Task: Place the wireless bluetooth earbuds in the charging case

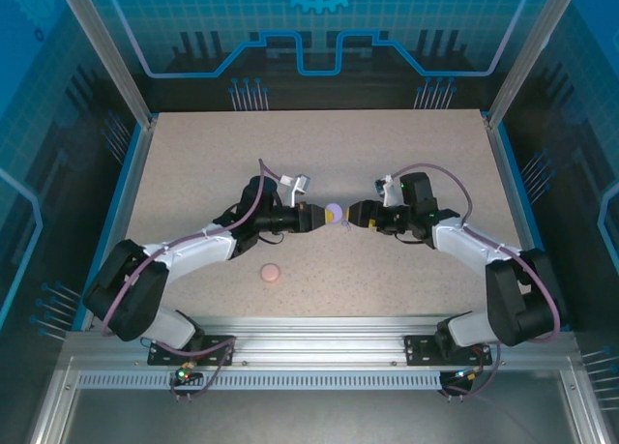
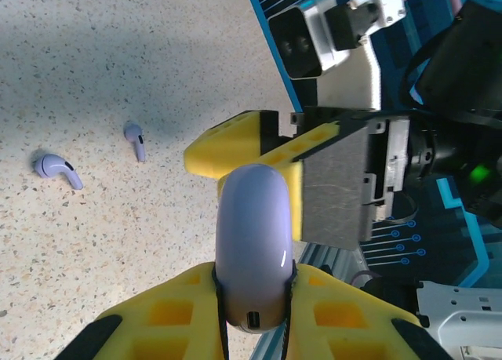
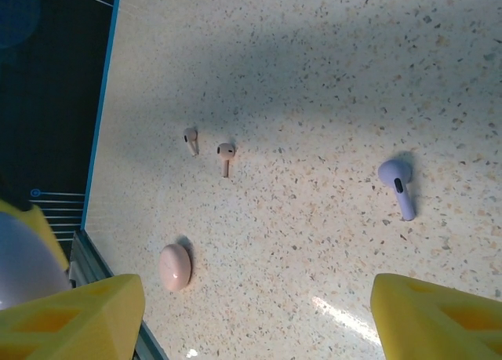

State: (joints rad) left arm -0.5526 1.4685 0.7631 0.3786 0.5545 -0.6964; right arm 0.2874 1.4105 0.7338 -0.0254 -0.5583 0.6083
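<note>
Lilac case: clamped in the left claw, held above the bench.
Right claw: fingers apart, tips just beside the lilac case.
Lilac earbud 1, lilac earbud 2: loose on the bench below that case.
Pink earbud 1, pink earbud 2, pink case: on the bench, well apart from it.

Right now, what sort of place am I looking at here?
Probably a robot lab workcell, not a home or shop. A left arm and a right arm are bolted to an aluminium rail, and the speckled table is walled in by blue printed panels.
</note>
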